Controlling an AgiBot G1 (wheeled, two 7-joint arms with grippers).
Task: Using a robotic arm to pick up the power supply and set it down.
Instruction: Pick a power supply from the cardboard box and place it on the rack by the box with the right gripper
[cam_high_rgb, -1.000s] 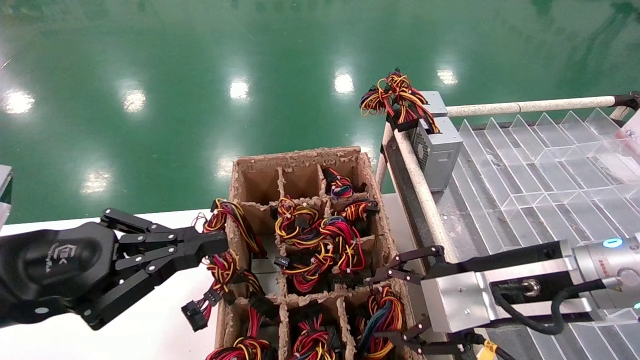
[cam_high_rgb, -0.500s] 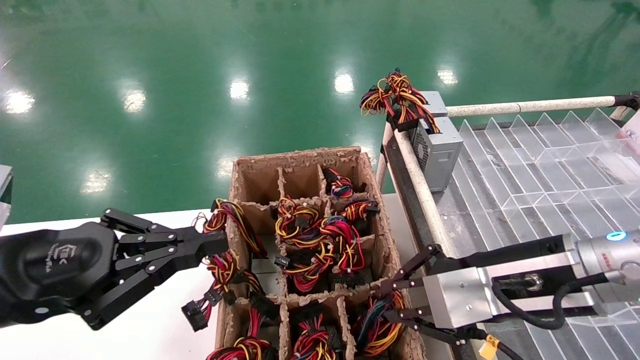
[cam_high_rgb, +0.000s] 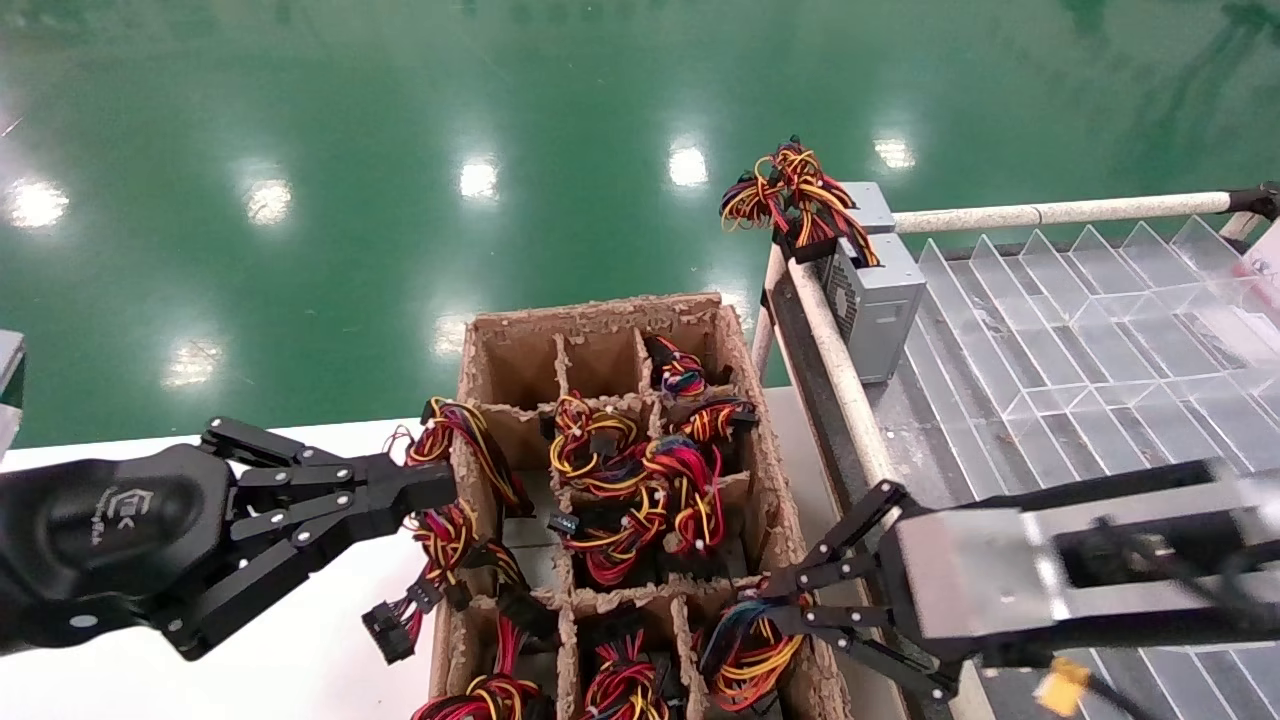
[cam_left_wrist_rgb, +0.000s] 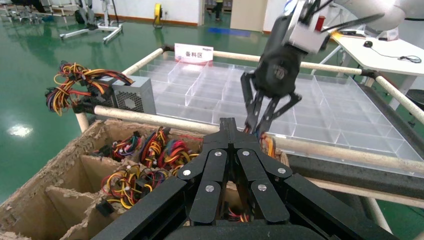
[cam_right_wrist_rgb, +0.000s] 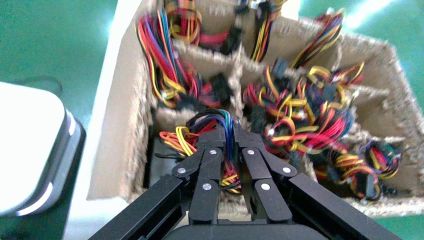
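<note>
Reaching higher than a moment ago, the right end effector (cam_high_rgb: 775, 610) has clenched over the wires (cam_right_wrist_rgb: 210, 125) of a power supply (cam_right_wrist_rgb: 165, 155) in the cardboard box (cam_high_rgb: 600, 330); lifting seems next.

Power supply (cam_high_rgb: 872, 300): silver-grey metal box, upright, wire bundle (cam_high_rgb: 790, 195) on top, well beyond right arm (cam_high_rgb: 1050, 590); its jaws closed.

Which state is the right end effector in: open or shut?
Shut: the right end effector has its black fingertips pressed together above the brown cardboard divider box.
</note>
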